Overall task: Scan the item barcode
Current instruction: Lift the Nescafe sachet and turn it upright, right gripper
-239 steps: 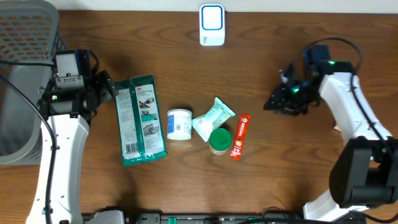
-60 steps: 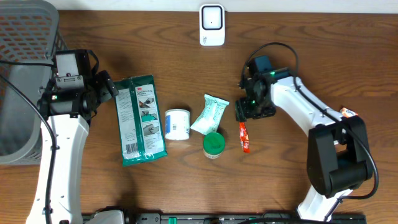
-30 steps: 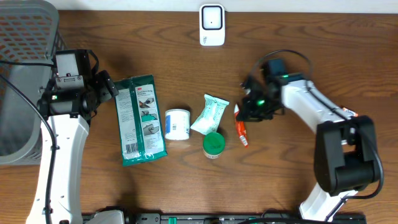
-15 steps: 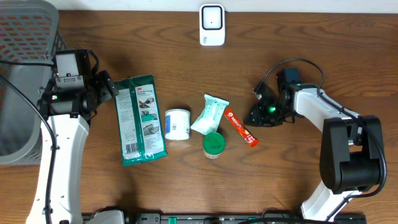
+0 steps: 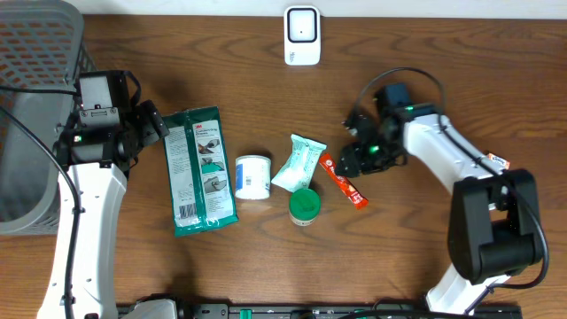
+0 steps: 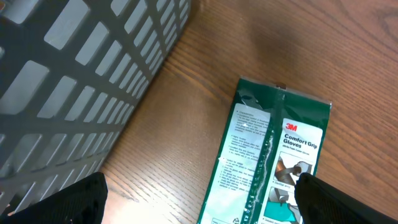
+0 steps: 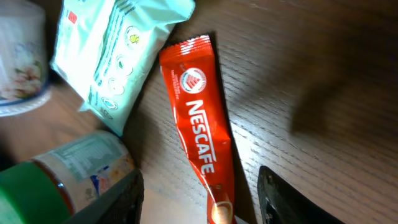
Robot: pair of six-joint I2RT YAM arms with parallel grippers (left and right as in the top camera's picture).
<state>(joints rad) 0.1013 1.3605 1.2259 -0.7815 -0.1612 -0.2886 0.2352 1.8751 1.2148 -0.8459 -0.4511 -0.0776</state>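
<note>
From above, the right gripper (image 5: 354, 158) hangs over the upper end of the red Nescafé sachet stick (image 5: 344, 181), right of centre; a second ago it was clamped shut with the stick almost upright in the frame, and now the stick lies slantwise on the brown wooden table (image 5: 443, 53), flat and let go. The white box-shaped scanner (image 5: 302, 35) sits at top centre, well apart from the stick; so I judge the scan not yet done, and a fresh grasp is needed first. The left gripper (image 5: 151, 124) waits at the left, beside the green plastic glove pack (image 5: 199, 170).

In the left wrist view its fingers (image 6: 56, 202) stand wide apart and empty in the bottom corners; the glove pack (image 6: 273, 155) lies between them, with the grey plastic lattice basket (image 6: 74, 74) in the upper left.

In the right wrist view the fingers (image 7: 118, 202) are parted and gripping nothing; the stick (image 7: 199, 130) runs down the middle between them, touching neither, just beside the pale green wipes pouch (image 7: 118, 56).
</note>
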